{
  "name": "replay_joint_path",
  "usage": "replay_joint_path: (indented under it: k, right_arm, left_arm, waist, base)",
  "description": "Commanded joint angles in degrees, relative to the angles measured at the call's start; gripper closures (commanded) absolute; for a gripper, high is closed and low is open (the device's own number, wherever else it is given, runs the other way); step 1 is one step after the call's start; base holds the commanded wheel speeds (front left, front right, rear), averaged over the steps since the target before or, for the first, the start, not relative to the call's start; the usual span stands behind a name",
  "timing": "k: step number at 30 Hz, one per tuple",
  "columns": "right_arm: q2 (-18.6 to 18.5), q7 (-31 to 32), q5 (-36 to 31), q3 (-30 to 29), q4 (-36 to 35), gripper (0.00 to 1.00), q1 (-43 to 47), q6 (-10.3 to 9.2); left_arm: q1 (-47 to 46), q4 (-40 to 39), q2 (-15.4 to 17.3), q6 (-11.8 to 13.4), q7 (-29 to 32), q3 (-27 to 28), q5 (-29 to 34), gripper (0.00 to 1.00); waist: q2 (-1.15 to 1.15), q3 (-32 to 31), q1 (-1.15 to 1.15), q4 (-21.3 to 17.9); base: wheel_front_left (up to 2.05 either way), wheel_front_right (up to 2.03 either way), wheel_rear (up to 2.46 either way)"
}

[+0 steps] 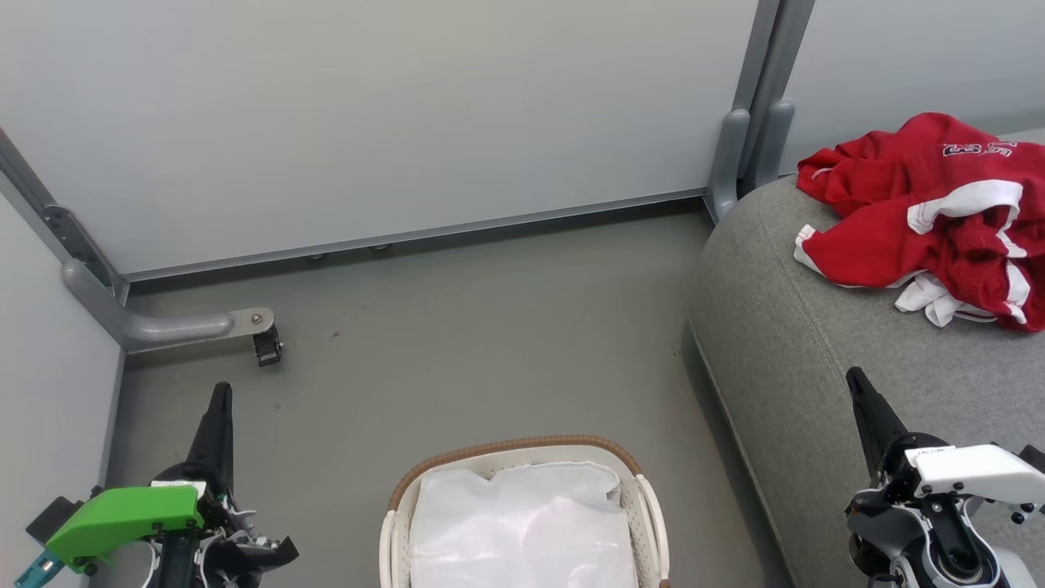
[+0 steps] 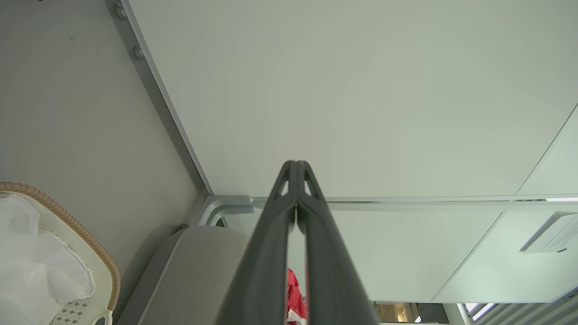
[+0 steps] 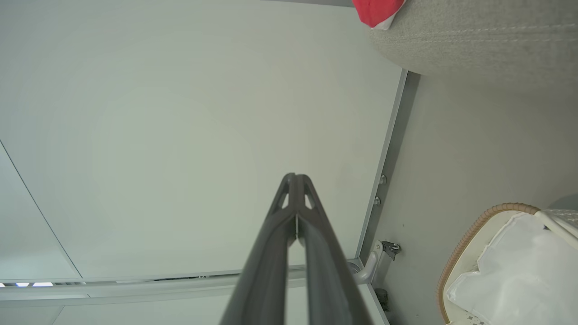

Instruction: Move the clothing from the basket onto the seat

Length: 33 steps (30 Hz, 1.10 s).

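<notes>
The clothing, one crumpled red heap with white panels, lies on the seat, a single rounded grey fabric cushion, back from its front edge. One oval basket with a brown woven rim and a white liner cloth stands near the seat, with smooth grey floor stretching from it to the wall. Both pincers, left over the floor and right over the seat, have their fingers pressed together, holding nothing.

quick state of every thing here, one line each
clothing, crumpled in a heap on the seat
basket, upright on the floor, white liner inside, no red fabric seen
left end effector, shut, empty
right end effector, shut, empty
</notes>
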Motion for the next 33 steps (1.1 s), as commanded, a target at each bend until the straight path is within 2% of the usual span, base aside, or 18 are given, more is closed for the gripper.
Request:
replay_joint_path:
  k: [1, 33]
  right_arm:
    - [-0.4, 0.4, 1.1, -0.3, -0.3, 1.0, 0.2, 0.0]
    - [-0.3, 0.4, 1.3, -0.3, -0.3, 1.0, 0.2, 0.0]
  left_arm:
    - [-0.9, -0.3, 0.3, -0.4, 0.3, 0.3, -1.2, 1.0]
    - [-0.8, -0.3, 0.3, -0.4, 0.4, 0.3, -1.3, 1.0]
  waist:
    - [0.0, 0.0, 0.0, 0.0]
    - [0.0, 0.0, 0.0, 0.0]
  base:
    - [0.0, 0.0, 0.0]
    - [0.0, 0.0, 0.0]
